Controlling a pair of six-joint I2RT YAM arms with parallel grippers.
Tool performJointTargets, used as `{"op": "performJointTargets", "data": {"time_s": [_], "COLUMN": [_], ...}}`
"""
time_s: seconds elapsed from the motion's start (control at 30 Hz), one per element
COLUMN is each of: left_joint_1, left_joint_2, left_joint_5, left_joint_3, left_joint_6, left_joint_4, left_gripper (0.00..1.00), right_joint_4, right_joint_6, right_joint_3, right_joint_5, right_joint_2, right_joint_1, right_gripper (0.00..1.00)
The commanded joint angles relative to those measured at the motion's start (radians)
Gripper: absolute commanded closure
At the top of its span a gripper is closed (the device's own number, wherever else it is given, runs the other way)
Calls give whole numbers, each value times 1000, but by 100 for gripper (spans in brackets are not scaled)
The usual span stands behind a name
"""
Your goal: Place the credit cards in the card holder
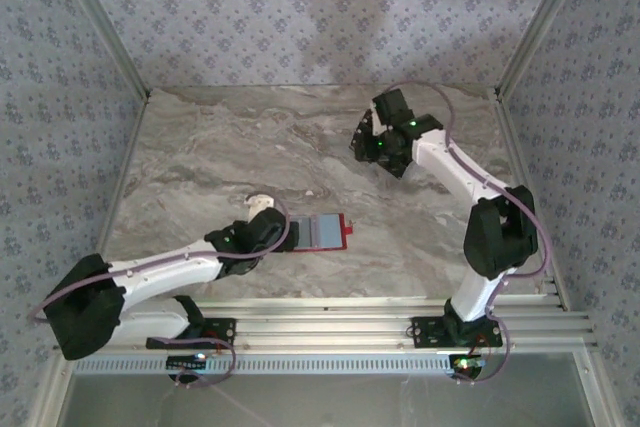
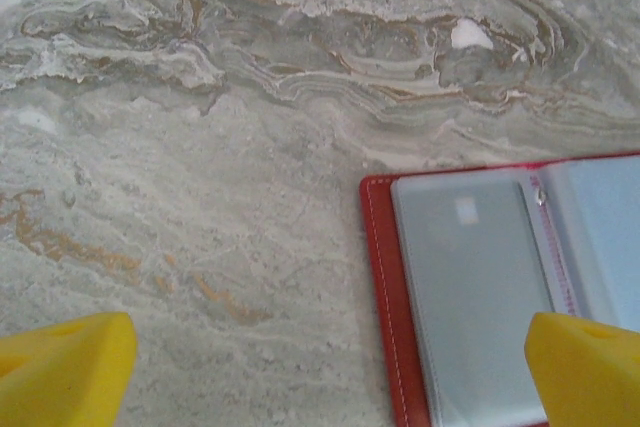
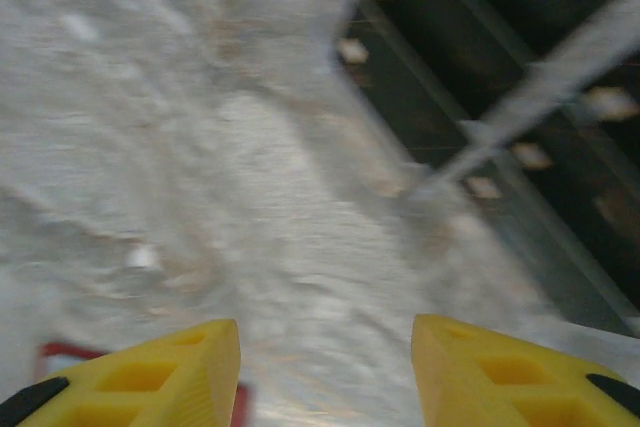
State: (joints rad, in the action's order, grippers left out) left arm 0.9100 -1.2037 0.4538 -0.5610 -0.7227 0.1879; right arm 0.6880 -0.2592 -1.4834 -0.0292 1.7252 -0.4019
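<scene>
The card holder is a red wallet lying open on the marble, its pale grey-blue pockets facing up. My left gripper sits low at its left end. In the left wrist view the left gripper is open wide, and the card holder's red left edge lies between the yellow fingertips. My right gripper hangs raised over the far right of the table. In the blurred right wrist view the right gripper is open with nothing between its fingers, and a corner of the card holder shows. The credit cards are out of view.
The marble table is walled by patterned cloth on three sides. Aluminium rails run along the near edge by the arm bases.
</scene>
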Motion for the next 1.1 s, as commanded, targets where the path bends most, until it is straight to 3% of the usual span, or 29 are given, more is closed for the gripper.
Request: {"op": "performJointTargets", "data": {"time_s": [0.0, 0.3, 0.47, 0.9, 1.07], "left_joint_1": [-21, -40, -41, -43, -45], "left_joint_2": [-33, -105, -128, -141, -141], "left_joint_5": [-16, -39, -43, -51, -52], "left_joint_3": [-54, -107, -126, -114, -109], "left_joint_6": [24, 36, 41, 34, 34], "left_joint_4": [37, 39, 42, 34, 27], "left_gripper": [0, 0, 0, 0, 0], "right_joint_4": [132, 141, 131, 121, 112], "right_joint_6": [142, 246, 266, 295, 289], "right_joint_3": [-56, -95, -113, -125, -107], "right_joint_5": [194, 323, 358, 395, 374], "right_joint_2": [33, 133, 180, 272, 263], "right_joint_1": [8, 14, 14, 10, 7], "right_gripper": [51, 62, 63, 64, 73]}}
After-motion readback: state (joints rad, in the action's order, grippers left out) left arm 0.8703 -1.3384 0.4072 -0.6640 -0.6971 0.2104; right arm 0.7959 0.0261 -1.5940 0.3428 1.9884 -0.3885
